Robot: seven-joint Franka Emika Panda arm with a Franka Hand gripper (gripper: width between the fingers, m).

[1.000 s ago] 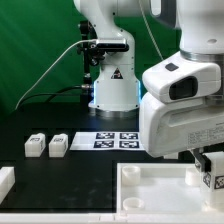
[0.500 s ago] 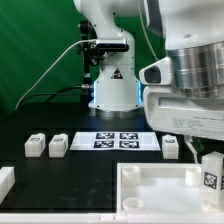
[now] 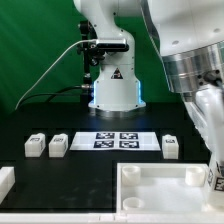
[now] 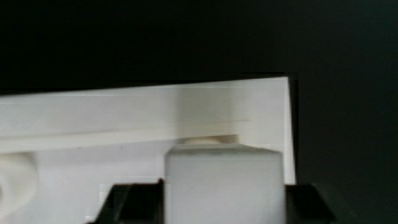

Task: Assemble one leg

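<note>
My gripper (image 3: 215,172) is at the exterior view's lower right and is shut on a white leg (image 3: 217,183) with a black-and-white tag. It holds the leg at the near right corner of the large white panel (image 3: 150,185). In the wrist view the leg (image 4: 226,170) stands upright between my dark fingers (image 4: 135,205), with the panel's corner (image 4: 160,115) right behind it. Three more legs lie on the black table: two side by side on the left (image 3: 35,145) (image 3: 58,145) and one on the right (image 3: 171,146).
The marker board (image 3: 118,139) lies flat in the middle of the table, in front of the arm's base (image 3: 112,90). A white block (image 3: 5,182) sits at the exterior view's lower left edge. A green backdrop stands behind.
The arm's wrist has turned, uncovering the leg on the table's right. The held leg has shifted slightly to the right at the panel's corner.
</note>
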